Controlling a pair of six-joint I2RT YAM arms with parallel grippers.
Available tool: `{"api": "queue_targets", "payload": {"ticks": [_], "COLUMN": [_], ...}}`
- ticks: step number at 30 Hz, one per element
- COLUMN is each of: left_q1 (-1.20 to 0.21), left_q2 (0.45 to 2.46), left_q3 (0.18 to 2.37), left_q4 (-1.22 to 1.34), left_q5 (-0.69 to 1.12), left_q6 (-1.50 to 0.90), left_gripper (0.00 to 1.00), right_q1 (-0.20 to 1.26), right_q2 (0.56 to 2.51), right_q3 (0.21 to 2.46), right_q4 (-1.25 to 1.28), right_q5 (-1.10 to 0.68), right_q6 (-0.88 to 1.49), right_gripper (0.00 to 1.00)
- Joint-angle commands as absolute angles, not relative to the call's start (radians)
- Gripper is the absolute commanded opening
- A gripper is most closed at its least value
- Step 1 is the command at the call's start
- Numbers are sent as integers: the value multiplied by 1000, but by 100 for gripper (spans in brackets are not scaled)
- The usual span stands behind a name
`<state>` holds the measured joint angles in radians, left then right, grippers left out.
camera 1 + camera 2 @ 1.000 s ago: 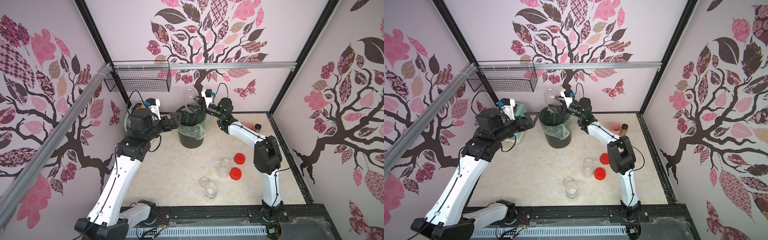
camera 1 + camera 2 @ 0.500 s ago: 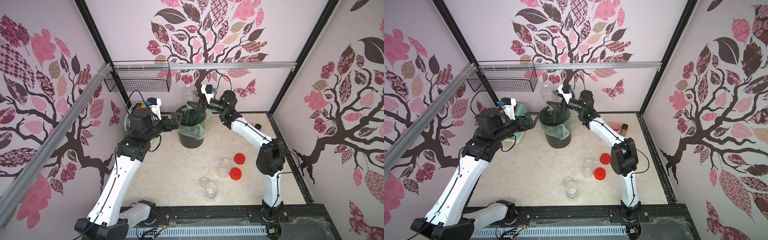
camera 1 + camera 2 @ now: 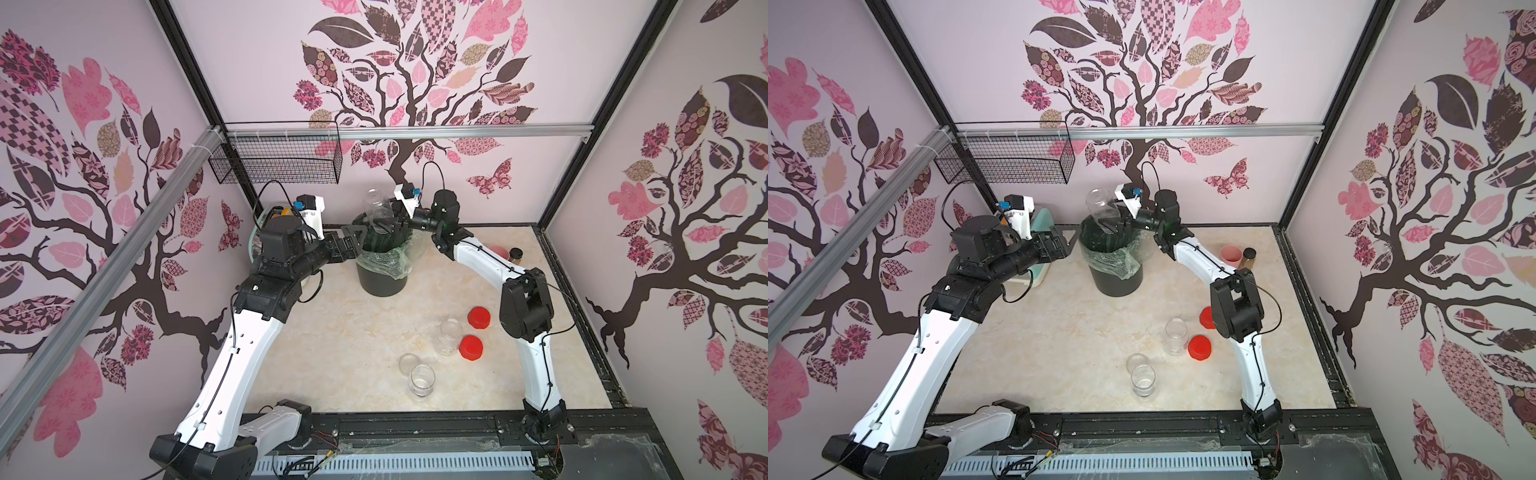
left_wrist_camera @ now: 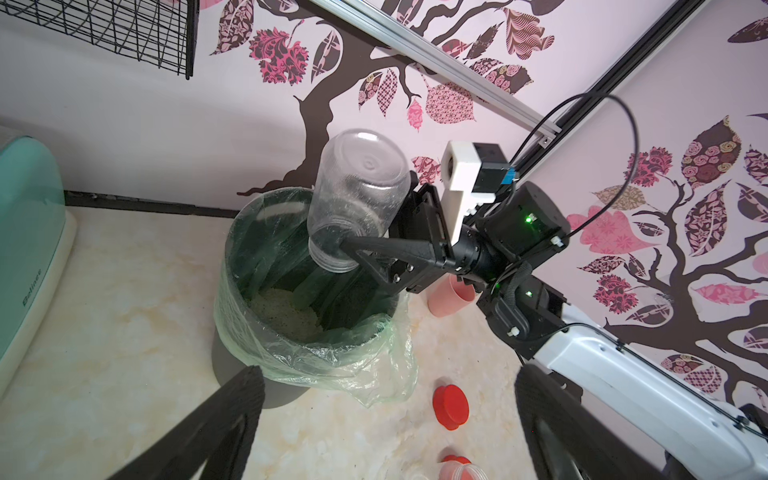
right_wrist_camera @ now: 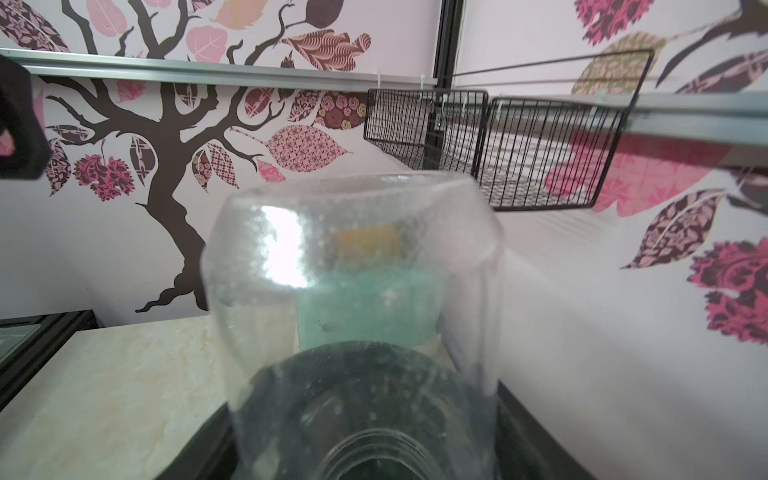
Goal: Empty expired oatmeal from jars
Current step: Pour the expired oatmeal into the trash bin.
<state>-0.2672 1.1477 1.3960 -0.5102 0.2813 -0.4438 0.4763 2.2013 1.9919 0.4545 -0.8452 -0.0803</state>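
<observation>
In both top views: holding a clear jar (image 3: 376, 205) bottom-up directly above the bin (image 3: 380, 282), pinched at its neck by the right gripper (image 3: 386, 226), so that anything loose drops inside the liner (image 3: 397, 262) and not onto the table (image 3: 332, 332). Just beside the bin's rim, spread wide and empty: the left gripper (image 3: 353, 240), probably near enough to help yet clear of the pour. Well in front of the bin, upright and uncapped: a second jar (image 3: 449, 334) and a third jar (image 3: 422, 380), with two red lids (image 3: 478, 318) and a clear lid (image 3: 408, 362) lying close by; both apparently empty, though too small to be sure.

From the left wrist: looking down into the bin at a pale heap of oatmeal (image 4: 286, 316) on the liner's floor. Directly above it, only a dusty film on the held jar's walls; judged emptied, or nearly so. Gripped at the neck from the side, not across the mouth, leaving the opening free.

From the right wrist: the jar's blurred body close up, mouth toward the bin, base away from it. No falling grains to be seen.
</observation>
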Motion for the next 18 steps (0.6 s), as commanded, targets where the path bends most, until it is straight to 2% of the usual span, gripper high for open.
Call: {"api": "queue_targets", "payload": {"ticks": [1,11,18], "left_q1": [-262,-262,-264], "left_q2": [1141,1138,1192], "left_q3": [1405,1422,1486], "left_q4": [-503,-525,-541], "left_q5": [278,281,276], "left_q6": [-424,-396,-346], "left_gripper": [98,98,97], "right_q1": [475,474,473], "right_q2": [2112,2184,2120], "right_q3": [2082,1988,1997], "right_q4": [472,365,333], "right_q5": [-890,-845,-871], "right_q6": [-90,-242,-335], "right_gripper": [24,24,26]}}
